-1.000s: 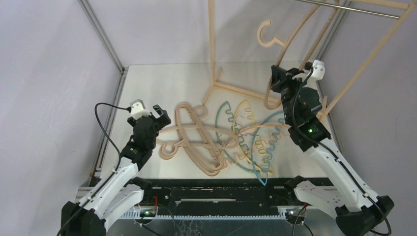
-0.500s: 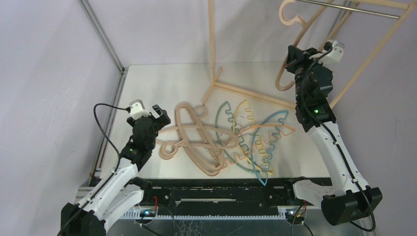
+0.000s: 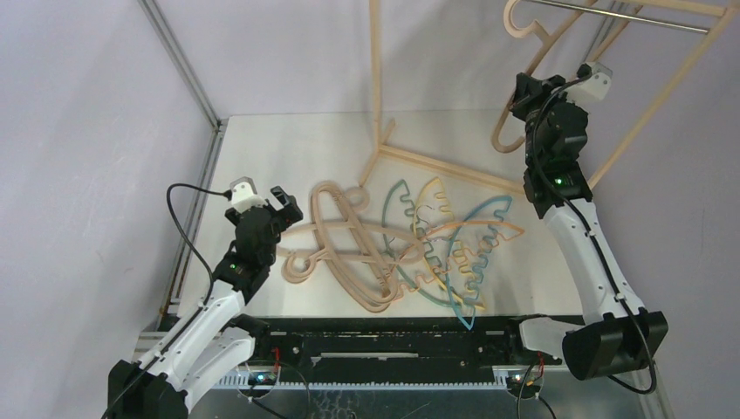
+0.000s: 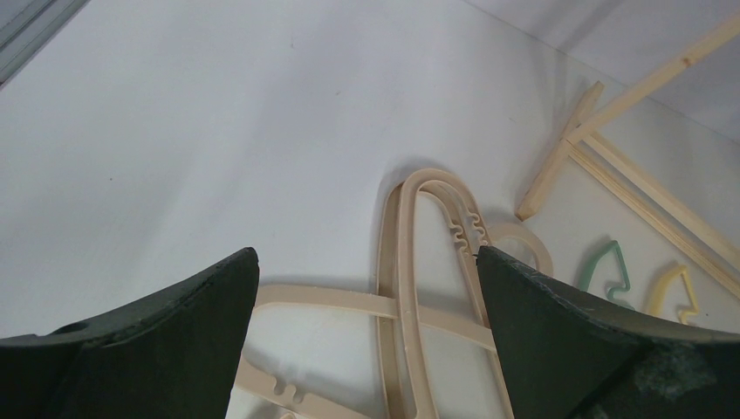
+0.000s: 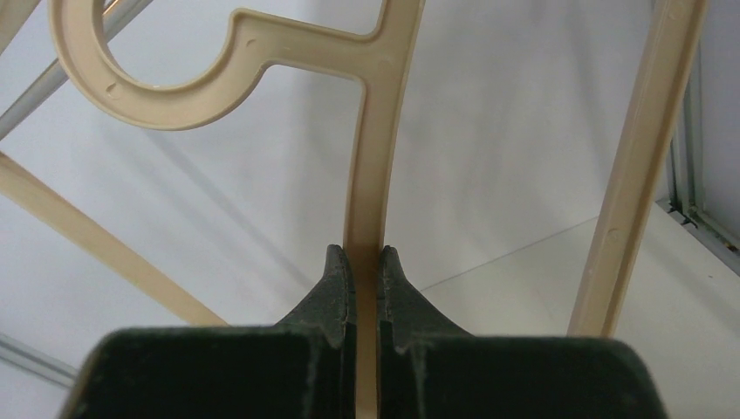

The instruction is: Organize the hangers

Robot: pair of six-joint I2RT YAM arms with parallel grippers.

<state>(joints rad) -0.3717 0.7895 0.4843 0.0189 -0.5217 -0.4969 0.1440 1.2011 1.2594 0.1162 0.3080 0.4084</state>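
Observation:
My right gripper (image 3: 525,91) is raised high at the back right, shut on the arm of a smooth beige hanger (image 3: 497,138). In the right wrist view the gripper (image 5: 364,253) pinches the hanger's flat strip (image 5: 384,131) just below its hook (image 5: 157,92). The hook sits close to the left end of the rack's metal rod (image 3: 628,16); I cannot tell if it touches. More hangers lie tangled on the table: beige ones (image 3: 340,236), teal (image 3: 400,194), yellow (image 3: 434,194), blue (image 3: 478,223). My left gripper (image 3: 284,202) (image 4: 366,257) hovers open over the beige ones (image 4: 410,297).
The tall pale wooden rack frame (image 3: 376,78) stands at the back, its base bars (image 3: 436,164) lying on the table beside the pile. One slanted rack post (image 5: 637,157) runs right of the held hanger. Metal corner rails (image 3: 179,61) border the white table.
My right arm has lifted the beige hanger up and to the right, bringing its hook up to the rod's left end. The left arm and the pile have not moved.

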